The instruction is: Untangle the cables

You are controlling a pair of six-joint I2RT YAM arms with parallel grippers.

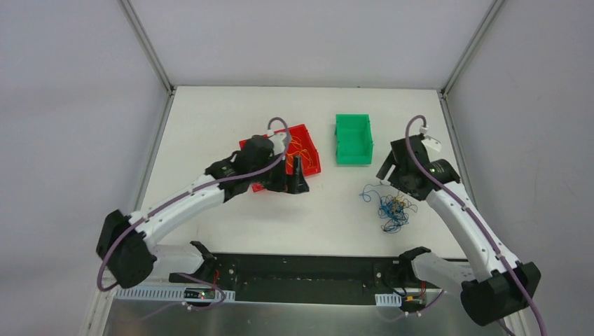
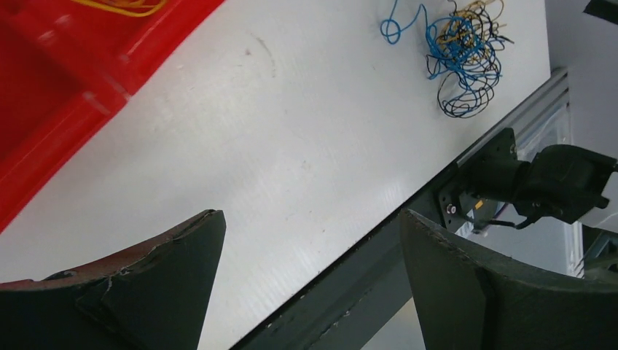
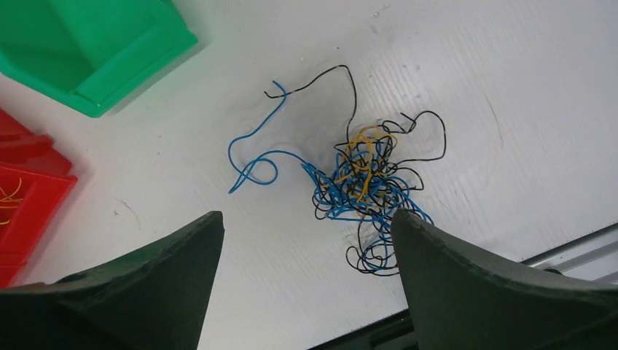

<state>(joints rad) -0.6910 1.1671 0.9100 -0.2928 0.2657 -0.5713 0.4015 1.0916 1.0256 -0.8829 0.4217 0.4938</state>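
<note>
A loose tangle of blue, black and yellow cables (image 1: 392,207) lies on the white table at right of centre. It shows in the right wrist view (image 3: 364,189) and in the left wrist view (image 2: 460,55). Several orange-yellow cables (image 1: 300,148) lie in the red bin (image 1: 311,142). My left gripper (image 1: 294,178) is open and empty at the red bin's near edge (image 2: 310,222). My right gripper (image 1: 389,170) is open and empty just above and beyond the tangle (image 3: 306,226).
An empty green bin (image 1: 352,138) stands at the back, right of the red bin, and shows in the right wrist view (image 3: 87,44). A black rail (image 1: 301,269) runs along the table's near edge. White walls enclose the table.
</note>
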